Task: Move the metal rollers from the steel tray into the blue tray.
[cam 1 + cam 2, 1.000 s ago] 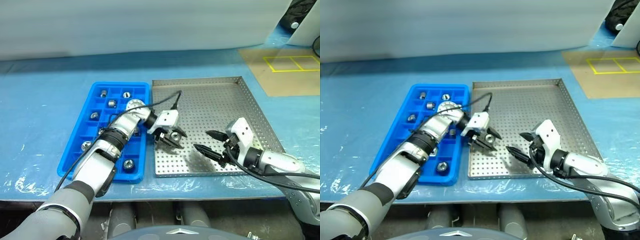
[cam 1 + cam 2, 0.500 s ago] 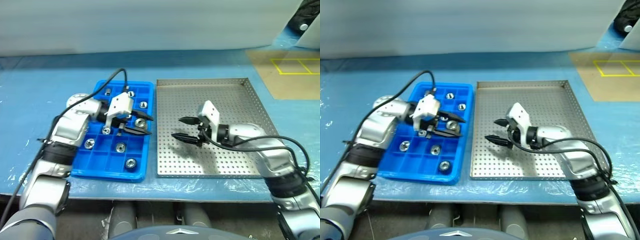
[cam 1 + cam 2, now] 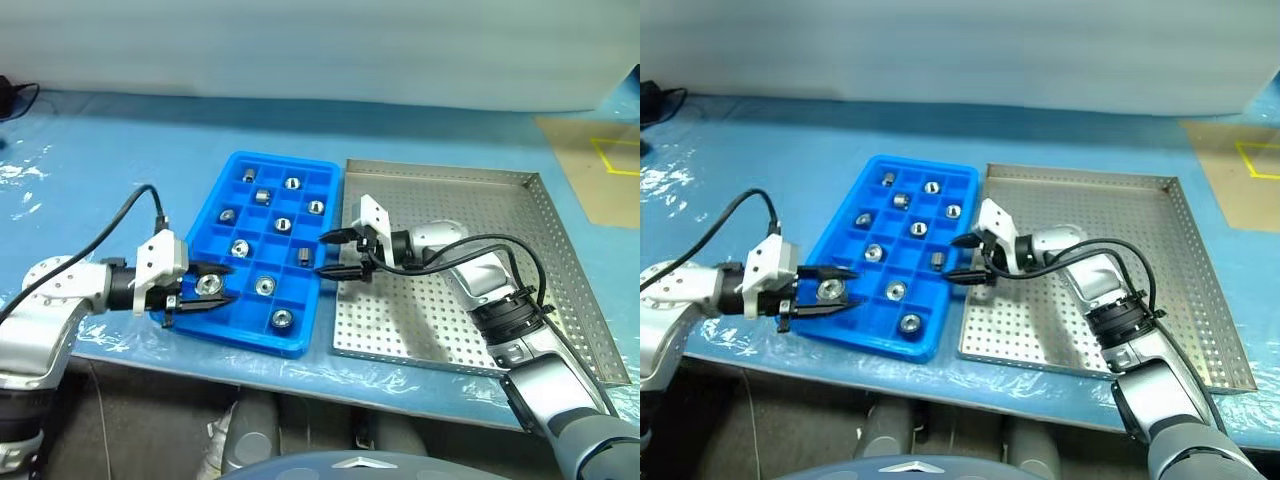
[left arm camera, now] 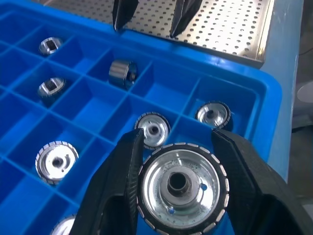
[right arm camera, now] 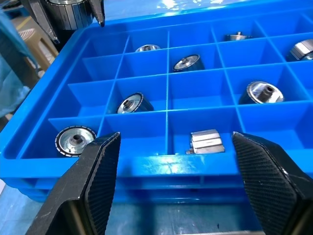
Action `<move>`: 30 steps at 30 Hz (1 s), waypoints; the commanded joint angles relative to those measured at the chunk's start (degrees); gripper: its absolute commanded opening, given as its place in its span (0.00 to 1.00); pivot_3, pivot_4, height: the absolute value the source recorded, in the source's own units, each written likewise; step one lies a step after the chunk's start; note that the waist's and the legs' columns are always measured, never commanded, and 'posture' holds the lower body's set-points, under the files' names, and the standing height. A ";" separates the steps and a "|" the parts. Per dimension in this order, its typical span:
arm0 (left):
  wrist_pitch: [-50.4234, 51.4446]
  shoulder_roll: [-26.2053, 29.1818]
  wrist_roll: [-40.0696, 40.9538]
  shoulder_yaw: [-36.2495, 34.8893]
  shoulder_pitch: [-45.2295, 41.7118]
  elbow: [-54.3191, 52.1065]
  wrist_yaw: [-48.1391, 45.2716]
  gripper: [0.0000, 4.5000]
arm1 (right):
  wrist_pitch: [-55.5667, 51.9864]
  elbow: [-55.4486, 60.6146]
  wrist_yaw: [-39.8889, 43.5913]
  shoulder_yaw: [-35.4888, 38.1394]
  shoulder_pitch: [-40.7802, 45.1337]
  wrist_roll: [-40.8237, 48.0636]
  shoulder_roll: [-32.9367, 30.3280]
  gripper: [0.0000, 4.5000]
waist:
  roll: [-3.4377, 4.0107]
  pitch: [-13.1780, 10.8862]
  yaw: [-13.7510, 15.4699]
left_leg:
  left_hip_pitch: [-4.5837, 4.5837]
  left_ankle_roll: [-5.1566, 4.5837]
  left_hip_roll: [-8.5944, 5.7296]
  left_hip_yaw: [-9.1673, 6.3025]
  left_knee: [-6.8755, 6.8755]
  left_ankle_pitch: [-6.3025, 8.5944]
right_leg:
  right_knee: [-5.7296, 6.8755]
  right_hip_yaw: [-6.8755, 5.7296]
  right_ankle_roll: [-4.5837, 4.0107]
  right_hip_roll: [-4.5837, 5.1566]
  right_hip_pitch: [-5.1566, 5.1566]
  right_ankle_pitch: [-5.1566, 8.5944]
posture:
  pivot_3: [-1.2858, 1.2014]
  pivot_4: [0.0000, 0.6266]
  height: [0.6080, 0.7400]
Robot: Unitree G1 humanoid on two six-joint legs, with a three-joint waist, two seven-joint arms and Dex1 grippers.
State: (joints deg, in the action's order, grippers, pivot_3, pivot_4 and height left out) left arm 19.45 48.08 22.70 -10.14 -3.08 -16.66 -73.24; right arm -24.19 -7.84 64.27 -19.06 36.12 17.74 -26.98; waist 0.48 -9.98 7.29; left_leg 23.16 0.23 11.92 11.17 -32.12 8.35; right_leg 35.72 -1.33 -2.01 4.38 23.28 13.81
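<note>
Since the left gripper [image 3: 205, 289] has its jaws pinched on a shiny, ridged-edged metal roller [image 3: 208, 285] over the near left corner of the bright blue gridded plastic tray [image 3: 322, 172], the step in hand looks like the drop: I would settle the roller squarely over one vacant cell before letting go, so it lands inside and not on a divider. In the head views the right gripper [image 3: 335, 254] hangs with jaws spread and nothing between them, over the seam where the blue tray meets the large perforated steel tray [image 3: 560, 262], whose dotted floor looks bare of rollers; both trays sit on the blue-covered tabletop [image 3: 120, 140]. In the left wrist view the held roller fills the gap between the jaws, a bright disc with a dark central bore and a knurled rim; beyond it several smaller rollers lie one to a cell. In the right wrist view a short silver cylinder [image 5: 207, 142] lies on its side in the cell just ahead, between the spread jaws, with other rollers scattered in cells farther off.
</note>
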 commanded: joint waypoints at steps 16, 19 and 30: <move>-7.09 0.10 -4.55 5.95 -1.39 9.24 3.45 0.41 | -1.70 6.11 -0.95 3.88 -3.31 -0.32 -2.11 0.83 | -0.02 0.01 -0.37 | -0.03 0.15 0.01 -0.02 0.08 -0.09 | 0.03 0.05 0.01 -0.10 0.08 0.00 | 0.55 0.24 1.00; -8.30 -0.12 -5.06 7.05 -1.54 10.19 2.74 0.41 | -1.82 6.35 -1.44 4.08 -3.51 -0.42 -2.08 0.83 | -0.03 0.01 -0.34 | -0.06 0.17 0.02 -0.01 0.08 -0.10 | 0.07 0.05 0.01 -0.10 0.07 0.00 | 0.55 0.24 1.00; -8.84 -3.01 -5.76 9.02 -4.69 11.51 5.32 1.00 | -2.53 7.55 -2.16 4.56 -4.25 -0.20 -2.71 0.83 | -0.04 0.02 -0.36 | -0.06 0.16 0.01 0.00 0.05 -0.10 | 0.08 0.06 0.01 -0.09 0.05 -0.01 | 0.54 0.24 1.00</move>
State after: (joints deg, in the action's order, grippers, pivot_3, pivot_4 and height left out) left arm 11.12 44.53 16.70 -0.93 -7.39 -4.63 -67.57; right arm -26.78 -3.34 62.18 -16.41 32.05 16.90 -29.16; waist 0.44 -9.96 6.93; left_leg 23.11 0.40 11.92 11.18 -32.07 8.25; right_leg 35.80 -1.28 -2.00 4.28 23.33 13.81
